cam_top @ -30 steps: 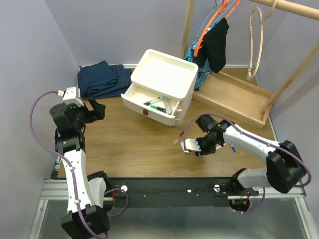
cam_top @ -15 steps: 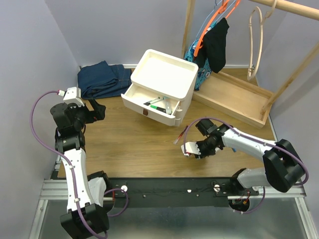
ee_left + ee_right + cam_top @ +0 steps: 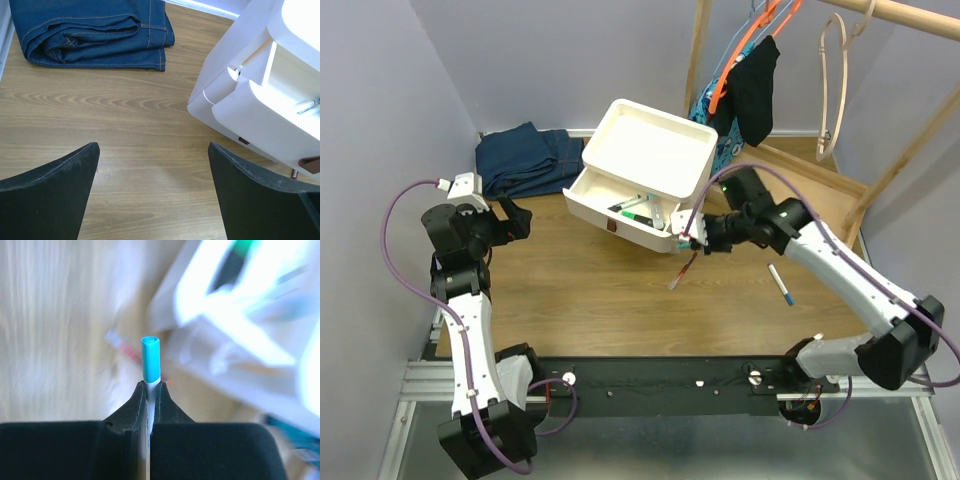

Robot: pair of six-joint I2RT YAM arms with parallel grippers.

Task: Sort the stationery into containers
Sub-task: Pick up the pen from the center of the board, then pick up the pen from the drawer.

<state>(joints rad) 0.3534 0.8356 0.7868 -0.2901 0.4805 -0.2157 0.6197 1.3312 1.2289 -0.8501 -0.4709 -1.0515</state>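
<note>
The white containers (image 3: pixel 655 150) stand at the back of the table, their top drawer (image 3: pixel 630 212) pulled open with several markers in it. My right gripper (image 3: pixel 696 238) hovers beside that drawer's right corner. In the right wrist view it (image 3: pixel 150 387) is shut on a slim white marker with a blue-green cap (image 3: pixel 150 359). A red pen (image 3: pixel 680 272) lies on the table just below it. A blue-capped white marker (image 3: pixel 778 285) lies further right. My left gripper (image 3: pixel 516 218) hangs open left of the containers (image 3: pixel 250 105), with bare wood between its fingers (image 3: pixel 55 195).
Folded blue jeans (image 3: pixel 525 160) lie at the back left, also in the left wrist view (image 3: pixel 95 30). A long wooden tray (image 3: pixel 800 195) and a clothes rack with hangers and a black garment (image 3: pixel 758 85) stand at the back right.
My right gripper has closed on the marker and swung up from the near table to beside the open drawer. The left arm has stayed put.
</note>
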